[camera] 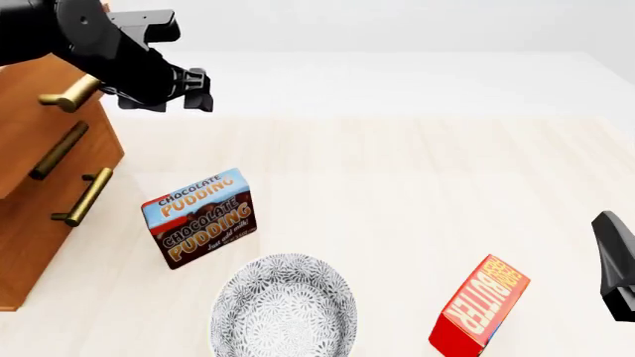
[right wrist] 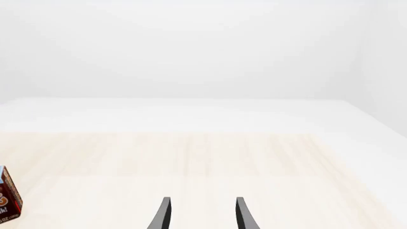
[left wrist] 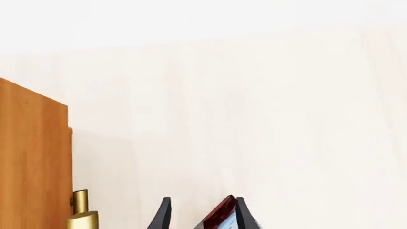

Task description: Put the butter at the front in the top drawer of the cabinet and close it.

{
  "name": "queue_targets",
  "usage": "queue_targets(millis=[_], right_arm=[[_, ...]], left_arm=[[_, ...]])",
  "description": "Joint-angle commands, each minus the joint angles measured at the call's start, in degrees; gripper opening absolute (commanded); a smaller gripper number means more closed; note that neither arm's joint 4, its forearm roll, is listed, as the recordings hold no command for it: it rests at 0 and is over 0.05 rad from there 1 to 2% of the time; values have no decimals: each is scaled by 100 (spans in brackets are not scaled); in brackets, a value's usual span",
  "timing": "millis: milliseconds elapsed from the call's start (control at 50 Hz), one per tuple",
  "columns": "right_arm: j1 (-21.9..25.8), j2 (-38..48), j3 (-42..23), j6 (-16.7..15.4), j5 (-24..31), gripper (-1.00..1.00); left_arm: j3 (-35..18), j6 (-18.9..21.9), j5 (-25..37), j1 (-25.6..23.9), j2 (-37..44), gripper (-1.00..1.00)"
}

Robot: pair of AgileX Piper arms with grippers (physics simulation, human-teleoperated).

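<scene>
One pudding box (camera: 198, 218), one bowl (camera: 284, 309) and one butter (camera: 480, 305) share the table (camera: 417, 186); both grippers (left wrist: 200, 214) (right wrist: 200, 214) gape, holding nothing.

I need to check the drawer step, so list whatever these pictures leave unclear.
- Front view: the left arm covers much of the top drawer, so I cannot tell if it is open or shut.
- Left wrist view: a red box is cut off by the edge and unidentifiable.
- Front view: the right gripper is cut off by the edge.

A pale wood-grain bench (camera: 417, 193) is seen, bordered at 12 o'clock by a plain white backdrop (camera: 397, 26); lighting is even.
</scene>
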Motion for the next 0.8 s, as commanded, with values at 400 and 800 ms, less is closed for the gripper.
queue_targets(millis=[400, 800], right_arm=[[4, -40, 40, 12, -2, 100], [3, -40, 40, 14, -1, 100]], left_arm=[[259, 145, 132, 738, -336, 100], [541, 289, 135, 1260, -493, 100]])
